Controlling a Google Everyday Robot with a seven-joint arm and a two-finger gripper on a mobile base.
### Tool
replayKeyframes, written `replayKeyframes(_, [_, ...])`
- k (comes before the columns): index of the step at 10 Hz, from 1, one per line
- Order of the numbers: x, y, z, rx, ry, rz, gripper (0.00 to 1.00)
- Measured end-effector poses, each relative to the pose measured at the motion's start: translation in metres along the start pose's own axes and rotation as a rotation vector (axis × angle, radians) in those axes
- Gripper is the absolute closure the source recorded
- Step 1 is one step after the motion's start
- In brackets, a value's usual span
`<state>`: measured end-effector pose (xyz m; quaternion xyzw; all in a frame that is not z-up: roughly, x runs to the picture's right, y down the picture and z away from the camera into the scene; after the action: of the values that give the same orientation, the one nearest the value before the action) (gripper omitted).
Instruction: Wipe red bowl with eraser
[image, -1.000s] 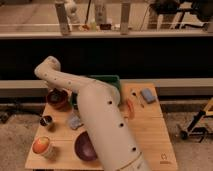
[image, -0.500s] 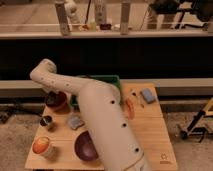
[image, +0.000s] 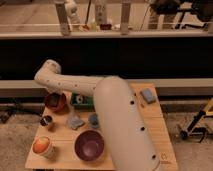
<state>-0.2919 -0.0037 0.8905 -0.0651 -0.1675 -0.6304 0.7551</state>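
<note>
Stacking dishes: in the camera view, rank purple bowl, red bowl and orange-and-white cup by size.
1. purple bowl
2. red bowl
3. orange-and-white cup, close to the red bowl's size and nearer, so unsure.
The gripper is at the red bowl.

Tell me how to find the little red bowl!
Look at the wooden table, at its far left corner, where the robot's gripper hangs. The red bowl sits right there, round and much smaller than the purple bowl near the front.
</note>
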Motion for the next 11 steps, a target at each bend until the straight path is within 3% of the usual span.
replayKeyframes(2, [0.006, 0.023, -0.001, -0.018, 0.008, 0.039, 1.00])
replayKeyframes(5, [0.020, 0.024, 0.007, -0.026, 0.019, 0.055, 1.00])
replayKeyframes(11, [0.023, -0.032, 0.033, 0.011, 0.027, -0.004, 1.00])
